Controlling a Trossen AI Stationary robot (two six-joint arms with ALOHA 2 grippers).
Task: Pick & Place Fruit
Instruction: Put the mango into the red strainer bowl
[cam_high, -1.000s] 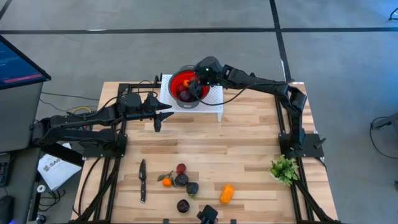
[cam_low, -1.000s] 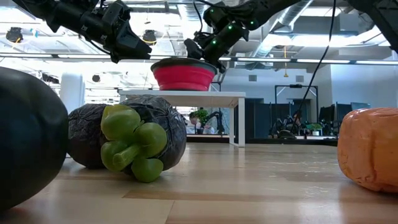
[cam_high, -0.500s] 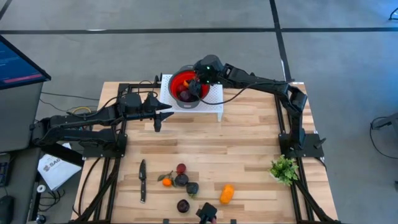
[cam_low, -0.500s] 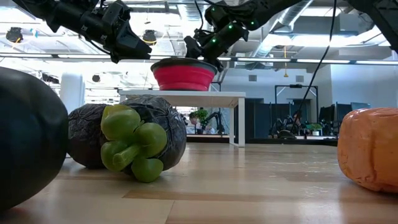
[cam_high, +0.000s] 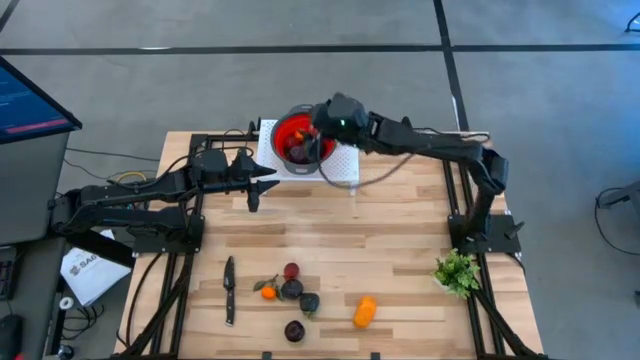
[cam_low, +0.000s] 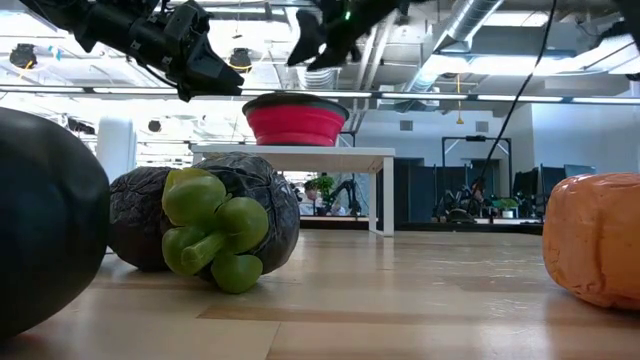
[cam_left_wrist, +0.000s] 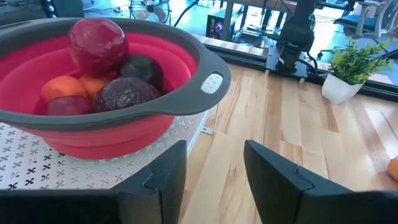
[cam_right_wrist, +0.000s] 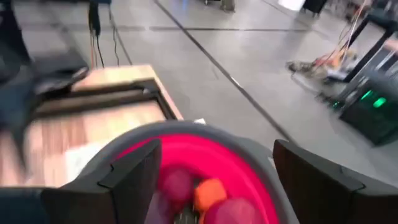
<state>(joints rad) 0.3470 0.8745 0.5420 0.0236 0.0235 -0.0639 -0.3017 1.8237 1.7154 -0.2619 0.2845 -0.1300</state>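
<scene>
A red bowl stands on a white perforated stand at the table's far side and holds several pieces of fruit, red, orange and dark purple. My right gripper hangs open and empty above the bowl, higher than its rim in the low view. My left gripper hovers open to the left of the stand, with the bowl just ahead of its fingers. More fruit lies on the table near its near edge, with an orange piece to the right of the cluster.
A slim black knife lies left of the loose fruit. A green leafy sprig in a white pot stands at the right edge. The middle of the wooden table is bare. Black frame rails run along both sides.
My right gripper has risen from just inside the bowl's rim to well above it, and its arm has swung a little toward the table's right. The bowl, the fruit and my left arm have stayed where they were.
</scene>
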